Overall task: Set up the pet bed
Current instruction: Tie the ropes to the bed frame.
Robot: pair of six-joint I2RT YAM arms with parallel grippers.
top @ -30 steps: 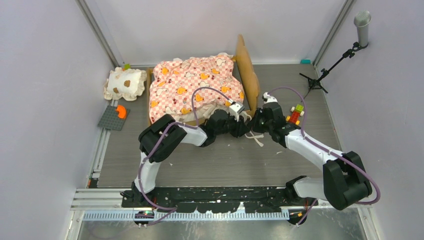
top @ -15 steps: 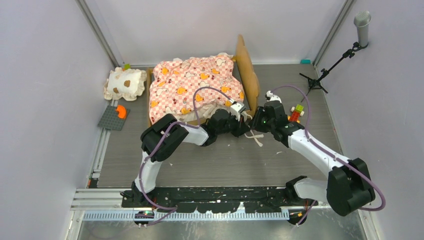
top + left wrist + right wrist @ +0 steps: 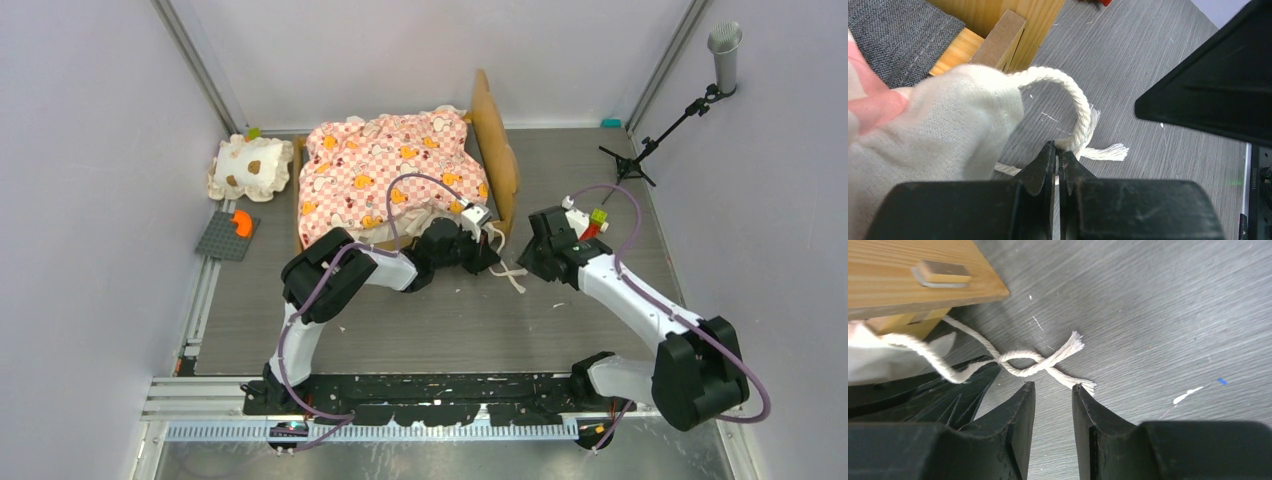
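Note:
The pet bed point(image 3: 390, 170) stands at the back middle, its pink checkered mattress rumpled on the light-wood frame point(image 3: 497, 150). A white cord point(image 3: 512, 275) trails from the mattress's cream corner point(image 3: 948, 130) onto the floor, where its two ends cross point(image 3: 1033, 360). My left gripper point(image 3: 492, 255) point(image 3: 1057, 147) is at the bed's near right corner, shut on this cord point(image 3: 1080, 107) at its tips. My right gripper point(image 3: 528, 263) point(image 3: 1053, 386) hovers open just right of the crossed ends, with nothing between its fingers. The frame's corner point(image 3: 908, 285) shows beside it.
A cream ruffled pillow with brown spots point(image 3: 250, 167) lies left of the bed, a grey plate with an orange piece point(image 3: 228, 235) in front of it. Coloured blocks point(image 3: 595, 222) sit right of my right wrist. A microphone stand point(image 3: 650, 140) stands at the back right.
My right gripper has opened, let go of the cord and drawn back to the right. My left gripper has closed on the cord and stayed at the bed corner.

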